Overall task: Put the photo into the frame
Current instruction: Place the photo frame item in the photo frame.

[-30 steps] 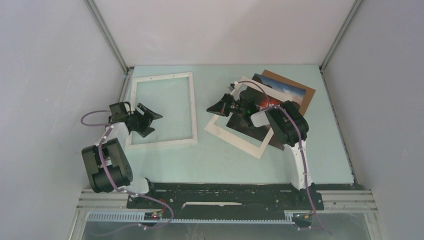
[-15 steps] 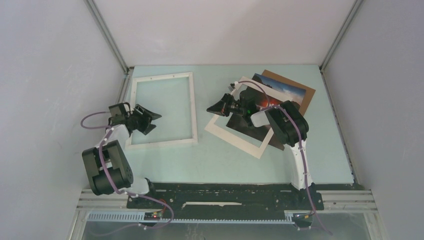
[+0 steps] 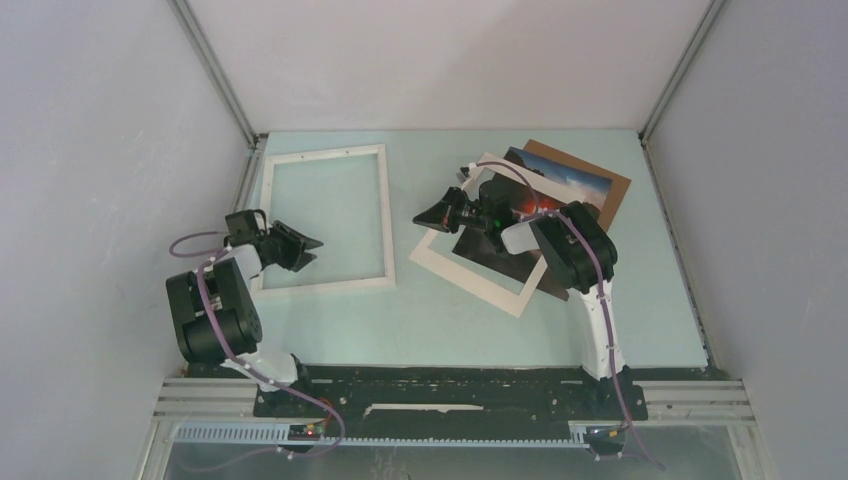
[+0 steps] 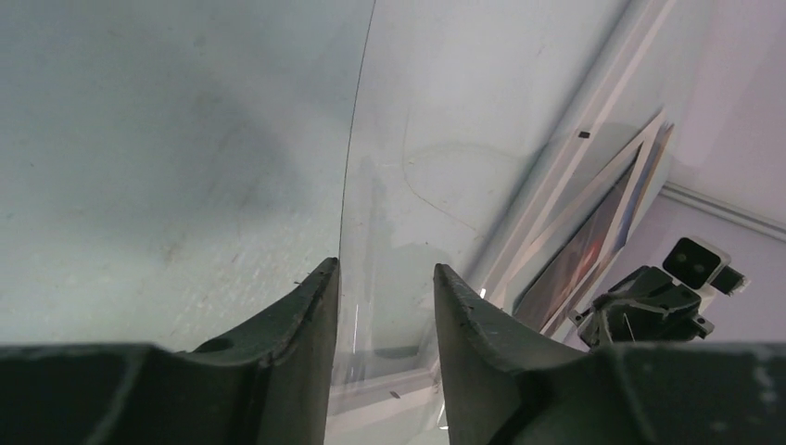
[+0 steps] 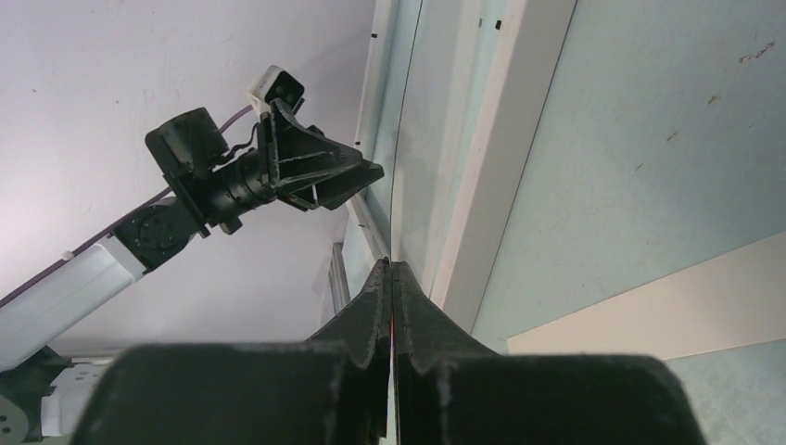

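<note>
The right claw (image 5: 390, 269) was pinched shut on a thin, glossy clear sheet (image 4: 417, 185). The left claw (image 4: 385, 269) stood half-wide astride its curved edge, over the slim white frame (image 3: 385, 200).

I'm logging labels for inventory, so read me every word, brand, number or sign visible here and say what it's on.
None: no readable text shows in any view. The thin white rectangular picture frame, the white-bordered dark landscape photo and the plain brown backing board all carry no visible writing.
</note>
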Available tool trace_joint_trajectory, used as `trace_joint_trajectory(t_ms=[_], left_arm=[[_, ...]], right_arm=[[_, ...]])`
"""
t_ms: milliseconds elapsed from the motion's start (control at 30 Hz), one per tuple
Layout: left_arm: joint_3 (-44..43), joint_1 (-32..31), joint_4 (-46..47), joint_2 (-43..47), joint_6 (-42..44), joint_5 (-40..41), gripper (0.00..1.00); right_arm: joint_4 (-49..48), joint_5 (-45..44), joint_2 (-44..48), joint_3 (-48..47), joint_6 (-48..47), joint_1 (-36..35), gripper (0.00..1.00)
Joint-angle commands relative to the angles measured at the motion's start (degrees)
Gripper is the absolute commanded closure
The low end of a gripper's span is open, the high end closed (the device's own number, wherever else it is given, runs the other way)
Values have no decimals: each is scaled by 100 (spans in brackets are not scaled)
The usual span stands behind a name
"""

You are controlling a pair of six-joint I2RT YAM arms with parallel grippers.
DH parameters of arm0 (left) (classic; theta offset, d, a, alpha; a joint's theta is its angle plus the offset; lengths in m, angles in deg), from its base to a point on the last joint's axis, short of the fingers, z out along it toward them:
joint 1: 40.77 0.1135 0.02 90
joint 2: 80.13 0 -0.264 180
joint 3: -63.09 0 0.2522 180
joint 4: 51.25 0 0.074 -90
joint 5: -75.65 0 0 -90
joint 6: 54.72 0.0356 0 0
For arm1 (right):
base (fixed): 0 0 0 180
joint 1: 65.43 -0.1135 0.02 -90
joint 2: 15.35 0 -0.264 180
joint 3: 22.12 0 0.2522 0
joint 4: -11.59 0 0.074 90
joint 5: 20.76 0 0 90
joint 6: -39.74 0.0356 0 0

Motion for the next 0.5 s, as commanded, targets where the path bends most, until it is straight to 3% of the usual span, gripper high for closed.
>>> trace_joint_trajectory(t_ms=[0,167,467], left_arm=[[89,11,406,-218,-63,0,59],[-85,6,251,-342,160,166,73],[-401,6,-857,35,1011,822,96]], right_arm=[[-66,51,83,16,-131,-141,100],[64,11,118,17,-191,-191,100],[851,-218,378,10,-616,-399,97]])
